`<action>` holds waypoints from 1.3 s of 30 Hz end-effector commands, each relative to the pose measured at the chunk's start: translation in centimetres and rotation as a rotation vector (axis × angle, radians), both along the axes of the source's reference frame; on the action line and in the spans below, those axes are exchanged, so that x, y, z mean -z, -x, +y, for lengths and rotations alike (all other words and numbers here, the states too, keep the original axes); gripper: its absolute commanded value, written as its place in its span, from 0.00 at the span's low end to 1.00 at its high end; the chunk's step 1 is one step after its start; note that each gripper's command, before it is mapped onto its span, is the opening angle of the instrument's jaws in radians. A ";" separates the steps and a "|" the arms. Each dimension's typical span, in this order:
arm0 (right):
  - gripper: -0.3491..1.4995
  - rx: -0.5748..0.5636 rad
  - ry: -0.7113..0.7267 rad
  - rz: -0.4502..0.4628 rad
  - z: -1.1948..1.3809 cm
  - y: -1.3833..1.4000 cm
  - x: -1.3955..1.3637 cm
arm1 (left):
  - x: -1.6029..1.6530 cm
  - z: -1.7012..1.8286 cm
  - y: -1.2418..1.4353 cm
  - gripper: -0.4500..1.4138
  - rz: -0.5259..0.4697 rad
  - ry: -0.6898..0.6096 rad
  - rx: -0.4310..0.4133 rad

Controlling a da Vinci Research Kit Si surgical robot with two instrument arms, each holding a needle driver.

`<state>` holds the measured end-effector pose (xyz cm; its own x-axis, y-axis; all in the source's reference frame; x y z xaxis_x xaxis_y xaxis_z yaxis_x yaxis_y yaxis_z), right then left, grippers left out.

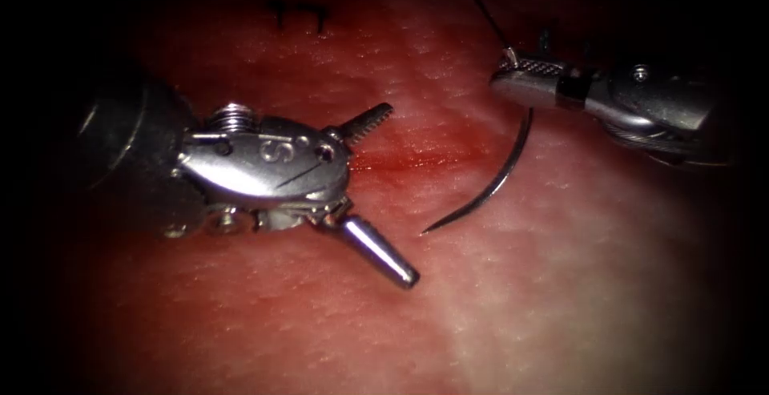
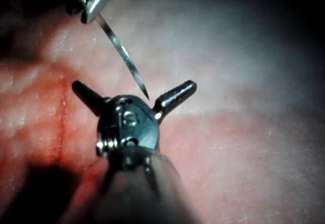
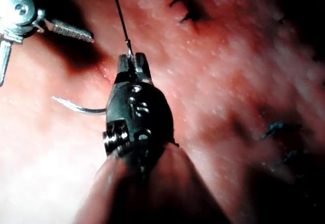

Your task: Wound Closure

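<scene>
Right jaws [image 1: 513,62] grip needle [image 1: 497,183] near tail.

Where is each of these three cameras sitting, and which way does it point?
Endoscope view: above and in front of the tissue, looking down at the cut; the left tool, jaws wide open, holds nothing; the right tool grips the needle near its thread end.
Left wrist view: rides on the left arm, looking along its shaft at its open jaws.
Right wrist view: rides on the right arm, looking at its jaws shut on the needle; the thread leads away.
Shared: all three show the needle, free of the tissue.
</scene>
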<state>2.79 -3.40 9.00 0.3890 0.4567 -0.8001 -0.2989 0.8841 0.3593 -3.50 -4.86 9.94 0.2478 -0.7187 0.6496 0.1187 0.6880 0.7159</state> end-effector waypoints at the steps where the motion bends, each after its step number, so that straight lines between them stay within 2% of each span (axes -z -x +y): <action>1: 0.00 0.011 0.008 0.038 -0.04 -0.09 -0.05 | -0.06 -0.03 0.03 0.91 -0.006 -0.041 0.002; 3: 0.00 0.025 0.017 0.077 -0.04 -0.13 -0.04 | -0.11 0.06 0.02 0.89 -0.032 -0.127 -0.001; 9: 0.00 0.043 0.106 0.198 -0.04 -0.25 -0.02 | -0.44 0.18 -0.01 0.83 -0.065 -0.218 -0.001; 12: 0.00 0.065 0.151 0.226 -0.05 -0.32 -0.01 | -0.57 0.14 0.00 0.83 -0.061 -0.279 0.008; 15: 0.00 0.104 0.203 0.272 -0.07 -0.46 0.02 | -0.69 0.02 0.01 0.79 -0.090 -0.376 -0.024; 24: 0.00 0.125 0.232 0.297 -0.09 -0.56 0.05 | -0.71 -0.07 0.03 0.71 -0.120 -0.464 -0.083; 25: 0.00 0.126 0.238 0.296 -0.09 -0.56 0.05 | -0.70 -0.07 0.03 0.68 -0.123 -0.476 -0.090; 27: 0.00 0.127 0.238 0.297 -0.10 -0.56 0.05 | -0.69 -0.09 0.03 0.46 -0.124 -0.555 -0.104; 28: 0.00 0.127 0.238 0.297 -0.11 -0.56 0.06 | -0.68 -0.11 0.00 0.13 -0.114 -0.635 -0.100; 30: 0.00 0.128 0.238 0.298 -0.12 -0.56 0.07 | -0.67 -0.11 0.00 0.09 -0.112 -0.674 -0.098; 31: 0.00 0.128 0.238 0.298 -0.12 -0.56 0.07 | -0.67 -0.12 -0.01 0.00 -0.110 -0.688 -0.090; 34: 0.00 0.128 0.238 0.298 -0.13 -0.57 0.08 | -0.67 -0.12 -0.02 0.00 -0.107 -0.687 -0.071; 36: 0.00 0.113 0.223 0.286 -0.13 -0.59 0.08 | -0.66 -0.12 -0.02 0.00 -0.101 -0.674 -0.015; 38: 0.41 0.086 0.168 0.277 -0.12 -0.61 0.09 | -0.66 -0.11 -0.02 0.00 -0.104 -0.636 0.028; 39: 0.52 0.070 0.140 0.272 -0.12 -0.61 0.09 | -0.66 -0.10 -0.02 0.00 -0.105 -0.622 0.041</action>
